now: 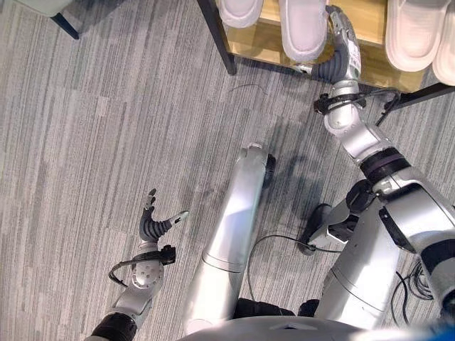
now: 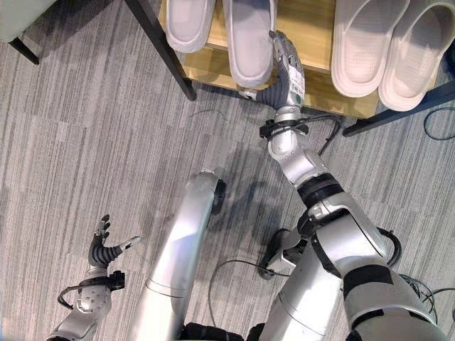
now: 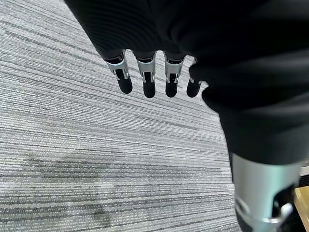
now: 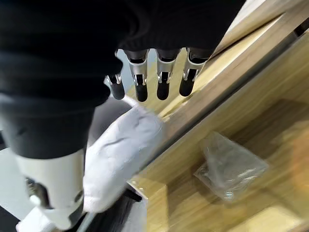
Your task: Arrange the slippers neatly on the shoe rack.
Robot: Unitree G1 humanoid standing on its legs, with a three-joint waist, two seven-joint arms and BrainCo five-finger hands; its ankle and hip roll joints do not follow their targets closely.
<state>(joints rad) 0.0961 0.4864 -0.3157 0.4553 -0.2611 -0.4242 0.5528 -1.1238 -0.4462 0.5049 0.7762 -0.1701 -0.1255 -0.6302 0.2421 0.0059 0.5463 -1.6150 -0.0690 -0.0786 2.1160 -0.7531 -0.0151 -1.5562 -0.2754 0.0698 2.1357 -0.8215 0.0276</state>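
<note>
Slippers sit on the wooden shoe rack [image 2: 213, 67], four of them, all pale and lying flat with their soles down. Two lie side by side at the rack's left end: the left slipper [image 2: 188, 21] and the middle slipper [image 2: 249, 42]. A second pair [image 2: 387, 42] lies well apart from them at the right end, those two touching each other.

The right hand [image 2: 284, 71] reaches up from the lower right to the rack's front edge, just beside the middle slipper on its right side. Its fingers [image 2: 282, 46] run straight along that slipper's right flank and appear to touch it; they are extended, not curled round anything. In the right wrist view the fingers [image 4: 163, 84] hang straight and close together in a row above the slipper's pale rounded end [image 4: 123, 154], with the thumb [image 4: 53, 191] low beside it. Whether the fingertips press the slipper there cannot be told. A crumpled clear plastic bag [image 4: 229, 166] lies on a lower wooden shelf of the rack in that view.

The left hand [image 1: 153, 224] hovers over the grey striped carpet [image 1: 106, 128], well apart from the rack and every slipper. Its fingers [image 3: 147, 79] are straight and slightly spread, the thumb out to the side, holding nothing.
</note>
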